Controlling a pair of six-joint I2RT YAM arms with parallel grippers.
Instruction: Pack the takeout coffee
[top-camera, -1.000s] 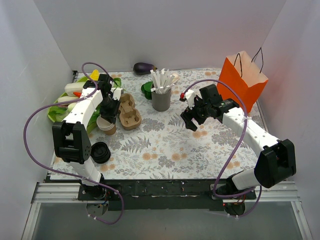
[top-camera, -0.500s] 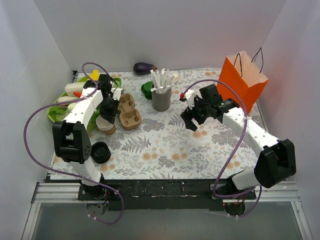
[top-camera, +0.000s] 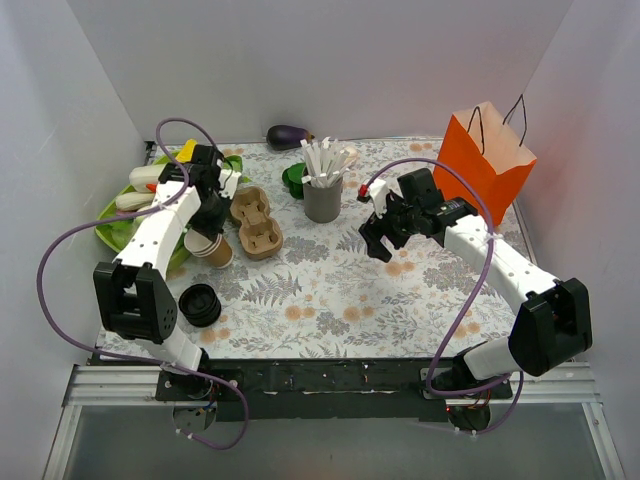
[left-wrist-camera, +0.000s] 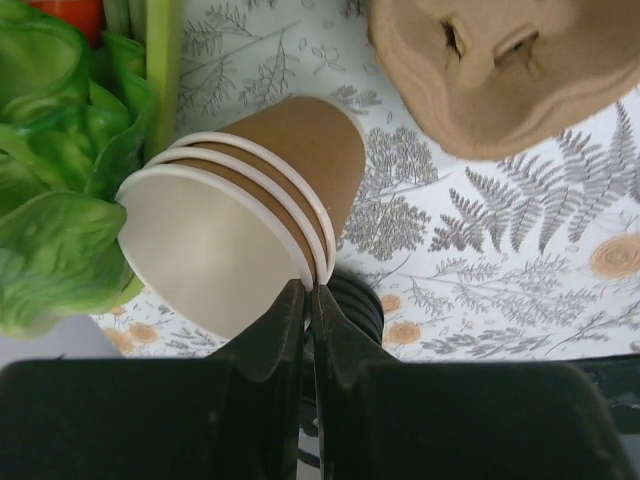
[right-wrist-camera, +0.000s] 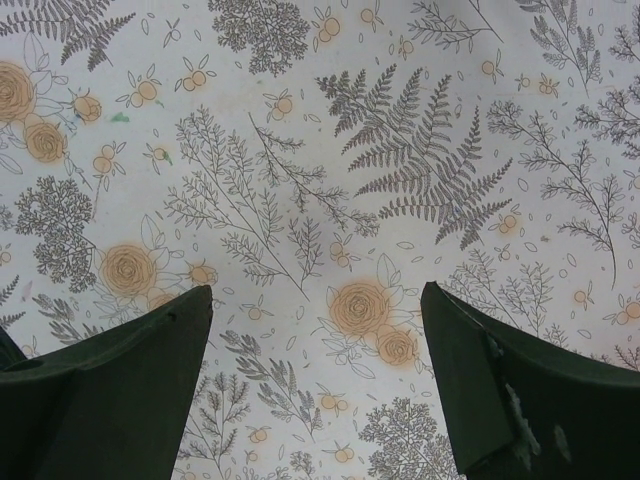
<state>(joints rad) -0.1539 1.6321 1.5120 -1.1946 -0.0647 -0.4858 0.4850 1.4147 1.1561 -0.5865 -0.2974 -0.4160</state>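
the left gripper (left-wrist-camera: 308, 291) is pinched almost closed on the white rim of the cups (left-wrist-camera: 250, 210). these are three brown paper cups nested together, their three rims showing one behind the other. the stack leans over with its open mouth and pale inside turned toward the wrist camera. it sits at the left side of the table (top-camera: 330, 300), right beside the green leaves (left-wrist-camera: 50, 230); i cannot tell whether its base touches the table. the black lid (top-camera: 200, 304) lies apart from the cups, nearer the front edge. the brown pulp tray (top-camera: 258, 226) is just to the right of the cups. the right gripper (right-wrist-camera: 315, 292) hangs over bare table with its fingers spread wide, holding nothing. the orange bag (top-camera: 488, 158) stands upright at the far right, well apart from the cups.
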